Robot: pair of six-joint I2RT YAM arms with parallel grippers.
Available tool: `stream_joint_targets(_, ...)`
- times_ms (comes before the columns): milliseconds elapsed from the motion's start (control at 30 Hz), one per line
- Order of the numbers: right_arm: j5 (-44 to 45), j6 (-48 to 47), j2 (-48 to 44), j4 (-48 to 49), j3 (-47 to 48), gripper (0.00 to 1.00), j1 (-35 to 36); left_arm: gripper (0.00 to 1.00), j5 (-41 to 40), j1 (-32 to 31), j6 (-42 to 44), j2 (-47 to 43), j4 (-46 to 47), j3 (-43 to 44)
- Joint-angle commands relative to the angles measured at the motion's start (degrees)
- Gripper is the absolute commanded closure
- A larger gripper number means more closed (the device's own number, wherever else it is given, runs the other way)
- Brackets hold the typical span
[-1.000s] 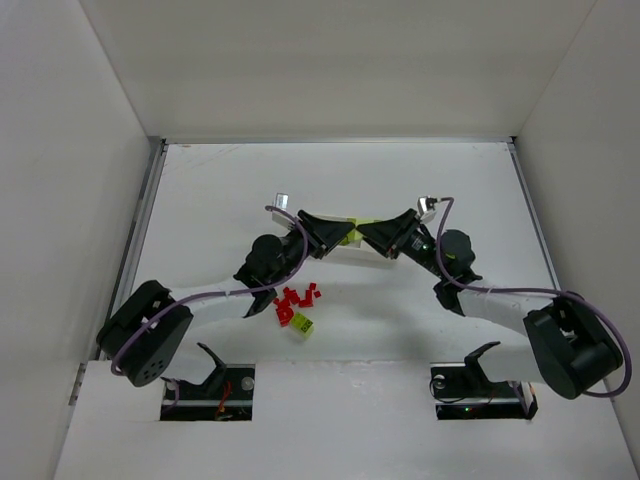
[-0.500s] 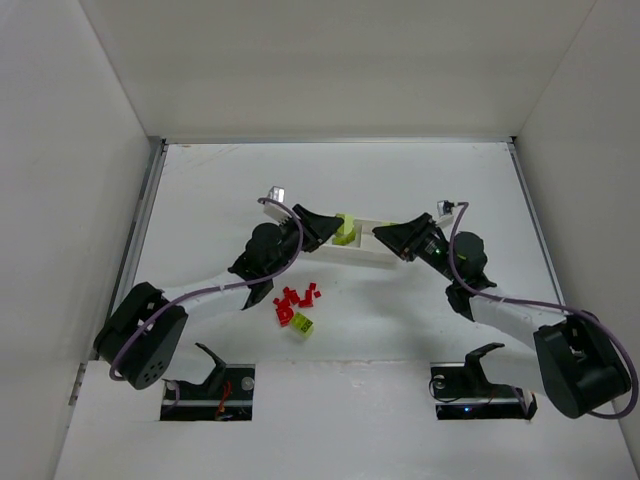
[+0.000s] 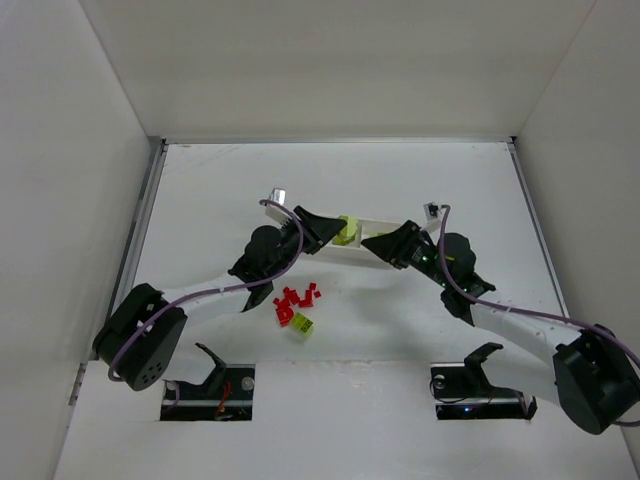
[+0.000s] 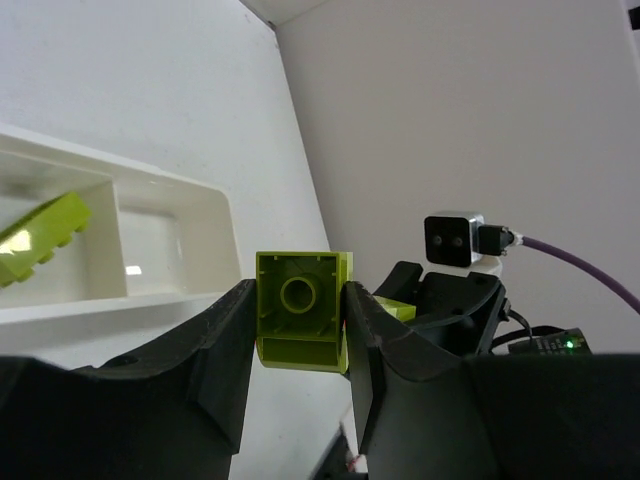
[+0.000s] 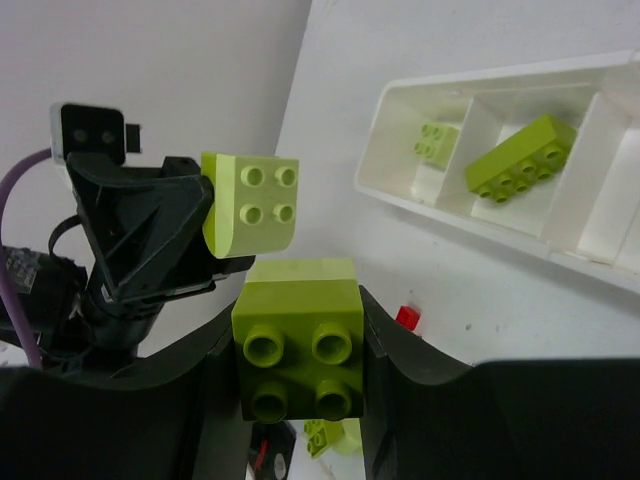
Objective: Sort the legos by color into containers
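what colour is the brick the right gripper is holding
Lime green. The brick shows best in the right wrist view.

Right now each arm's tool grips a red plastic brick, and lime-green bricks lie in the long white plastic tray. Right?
Not red, lime green. The left wrist view shows the left tool shut on a lime-green plastic brick; the right wrist view shows the right tool gripping a second lime-green brick. The long white plastic tray does hold lime-green bricks.
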Motion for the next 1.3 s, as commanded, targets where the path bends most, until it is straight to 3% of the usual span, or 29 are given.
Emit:
stream_joint_targets(0, 1.8, -2.7, -1.8, 2.3, 3.6, 0.74, 3.7, 0.84, 3.7, -0.2, -5.8, -1.5, 8.2, -1.2)
stream_joint_targets(600, 0.5, 1.2, -2.9, 8.8, 3.8, 0.71, 4.5, 0.84, 7.1, -1.8, -19.2, 4.7, 20.8, -5.1)
stream_joint_targets(933, 0.3, 2.6, -2.3, 9.0, 2.2, 0.71, 3.8, 0.84, 9.2, -2.1, -25.1, 11.4, 32.9, -4.3)
stream_joint_targets(1267, 1.4, 1.3, -3.9, 5.0, 1.1, 0.71, 1.8, 0.85, 8.2, -2.1, -21.5, 9.4, 31.8, -4.5)
